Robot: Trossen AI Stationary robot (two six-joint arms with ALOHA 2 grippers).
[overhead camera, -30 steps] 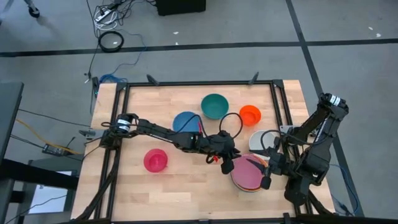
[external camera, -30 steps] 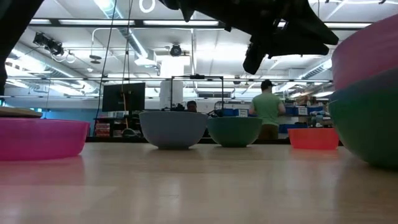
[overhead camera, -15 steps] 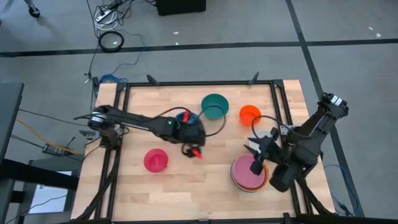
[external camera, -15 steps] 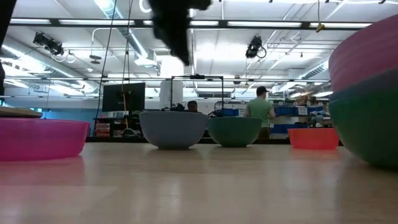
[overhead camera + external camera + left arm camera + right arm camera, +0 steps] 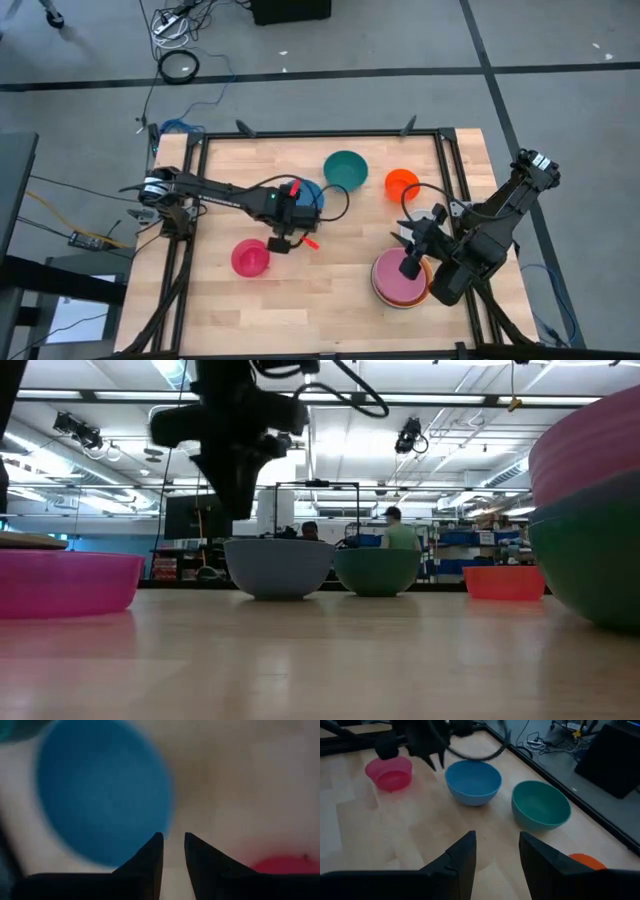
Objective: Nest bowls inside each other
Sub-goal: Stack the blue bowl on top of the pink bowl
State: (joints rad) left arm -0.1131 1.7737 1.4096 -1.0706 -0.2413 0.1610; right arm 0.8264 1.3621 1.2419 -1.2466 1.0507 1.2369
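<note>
While empty, both fingers point(image 5: 150, 852) apart.

The high view looks down at a slant on the whole table point(image 5: 330, 300). The low view sits at tabletop height, facing level into the room. Each wrist view looks past its own fingers, the left very close. All four share the blue bowl point(image 5: 306, 190), centre frame from above
</note>
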